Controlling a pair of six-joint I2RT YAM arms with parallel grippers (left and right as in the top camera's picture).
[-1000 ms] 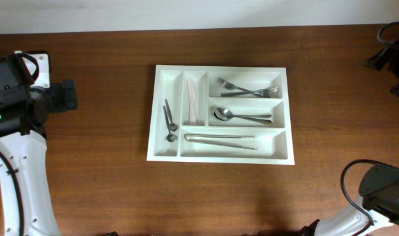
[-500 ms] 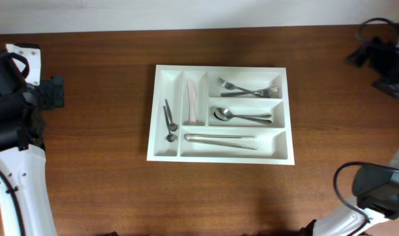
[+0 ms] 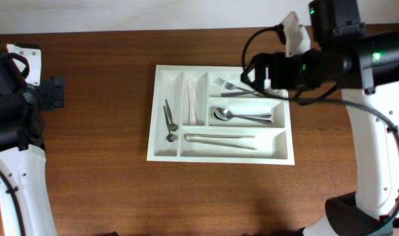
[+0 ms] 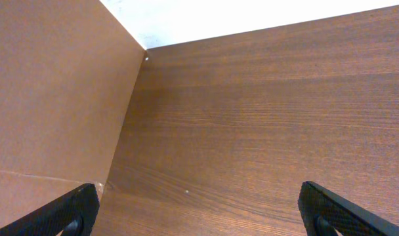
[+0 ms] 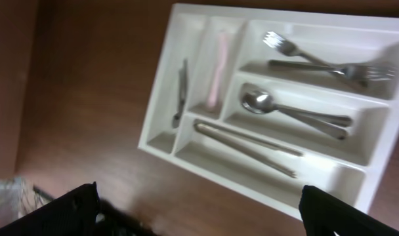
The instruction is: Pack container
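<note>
We see the container (image 3: pixel 167 82) with its long axis left to right overhead, narrow compartments leftward; the left gripper (image 4: pixel 201 219) and right gripper (image 5: pixel 203 221) both gape apart.

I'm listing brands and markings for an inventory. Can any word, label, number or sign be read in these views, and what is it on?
None can be read in any view.
The container, the cutlery in it, the table, the left arm and the right arm show no legible word, number or logo.
</note>
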